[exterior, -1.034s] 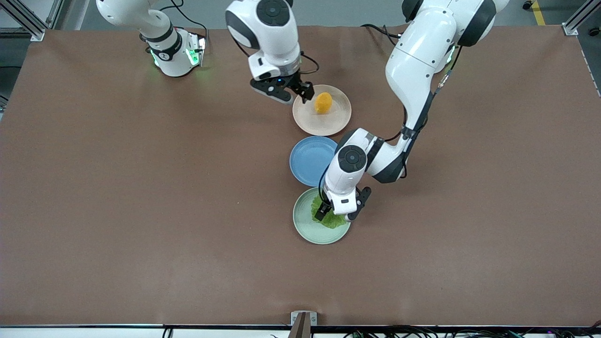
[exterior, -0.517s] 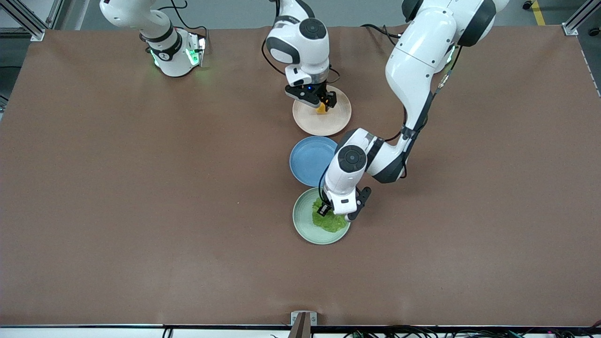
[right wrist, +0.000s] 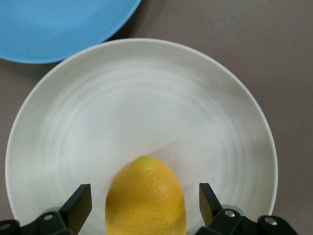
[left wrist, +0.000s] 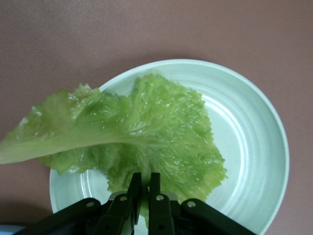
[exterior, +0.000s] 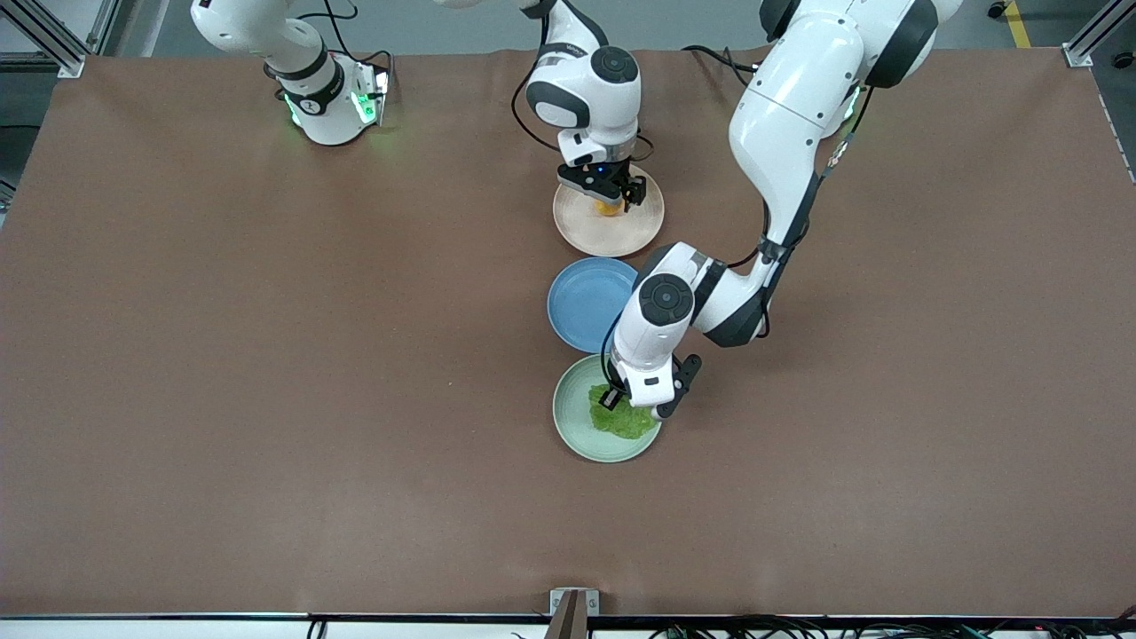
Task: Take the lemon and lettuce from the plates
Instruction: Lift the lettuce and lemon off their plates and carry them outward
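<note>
Front view: three plates in a column mid-tabletop (exterior: 266, 399), two arms, one lemon, one lettuce leaf. No readable writing or labels anywhere. Beige plate (exterior: 621, 235) sits farthest from the camera, blue plate (exterior: 581, 306) in the middle, mint plate (exterior: 572, 417) nearest. Lemon (exterior: 607, 209) lies on the beige plate, near its centre, mostly hidden under the right claw (exterior: 612, 197); its axis cannot be told here. Right claw is down over the lemon. Left claw (exterior: 621, 401) is down on the mint plate, pressed onto the lettuce (exterior: 626, 422), which covers the plate from centre out to about 4 o'clock.

Left wrist view: one mint plate (left wrist: 254, 132), one lettuce leaf (left wrist: 146, 132). Left claw (left wrist: 145, 196) fingers pressed together, pinching the leaf's edge. Leaf's long axis runs along the pale rib; stem end overhangs the plate rim above the tabletop (left wrist: 73, 39), broad crinkled end on the plate.

Right wrist view: one beige plate (right wrist: 146, 98), a slice of the blue plate (right wrist: 58, 24), one lemon (right wrist: 145, 198). Right claw (right wrist: 145, 205) is spread, one finger on each side of the lemon with a gap on both sides, not touching. Lemon's long axis points its tip toward the plate centre and the blue plate.
</note>
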Motion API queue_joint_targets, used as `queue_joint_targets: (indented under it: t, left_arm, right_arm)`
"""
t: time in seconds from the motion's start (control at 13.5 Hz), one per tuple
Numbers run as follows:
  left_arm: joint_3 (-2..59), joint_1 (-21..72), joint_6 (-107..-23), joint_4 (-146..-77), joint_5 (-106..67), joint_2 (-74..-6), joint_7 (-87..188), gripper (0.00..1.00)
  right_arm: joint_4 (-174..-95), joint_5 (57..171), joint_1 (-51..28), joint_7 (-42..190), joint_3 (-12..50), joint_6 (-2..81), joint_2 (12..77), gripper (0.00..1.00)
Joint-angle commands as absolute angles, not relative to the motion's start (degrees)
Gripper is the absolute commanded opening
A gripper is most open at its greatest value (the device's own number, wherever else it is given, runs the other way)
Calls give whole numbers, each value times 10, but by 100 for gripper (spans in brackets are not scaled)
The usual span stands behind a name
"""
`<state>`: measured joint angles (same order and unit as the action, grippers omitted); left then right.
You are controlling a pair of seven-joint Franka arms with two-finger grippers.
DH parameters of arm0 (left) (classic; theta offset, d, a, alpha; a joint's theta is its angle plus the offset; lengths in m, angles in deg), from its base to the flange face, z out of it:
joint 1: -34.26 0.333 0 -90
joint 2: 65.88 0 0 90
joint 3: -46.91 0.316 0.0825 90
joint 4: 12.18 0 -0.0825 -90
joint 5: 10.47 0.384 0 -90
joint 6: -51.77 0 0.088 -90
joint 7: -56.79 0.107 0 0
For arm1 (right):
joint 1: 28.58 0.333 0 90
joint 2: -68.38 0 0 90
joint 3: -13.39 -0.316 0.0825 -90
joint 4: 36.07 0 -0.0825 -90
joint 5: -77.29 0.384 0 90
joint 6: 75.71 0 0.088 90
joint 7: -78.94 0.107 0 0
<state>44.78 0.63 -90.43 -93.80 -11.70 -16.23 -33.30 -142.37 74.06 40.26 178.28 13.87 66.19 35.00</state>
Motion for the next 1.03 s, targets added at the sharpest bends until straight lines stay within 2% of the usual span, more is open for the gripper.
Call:
queue_joint_targets:
  t: [0.0, 0.15, 0.3, 0.37, 0.74, 0.96]
  left_arm:
    - [447, 11, -868, -944, -111, -197, -339, 7]
    - [447, 19, -825, -946, -112, -237, -337, 7]
    - [444, 43, -768, -947, -114, -283, -326, 7]
    - [438, 59, -743, -954, -118, -308, -314, 7]
    - [356, 205, -716, -1081, -128, -419, -194, 7]
    - [350, 263, -716, -1147, -128, -457, -141, 7]
  right_arm:
    - [-1417, 723, 416, 1823, 146, 682, 336, 78]
    - [-1417, 722, 414, 1829, 146, 684, 334, 52]
    - [-1414, 722, 407, 1820, 147, 676, 340, 9]
    - [-1408, 723, 396, 1808, 148, 662, 346, 3]
    - [-1412, 734, 275, 1568, 147, 467, 488, 3]
    - [-1471, 734, 163, 1398, 147, 448, 556, 3]
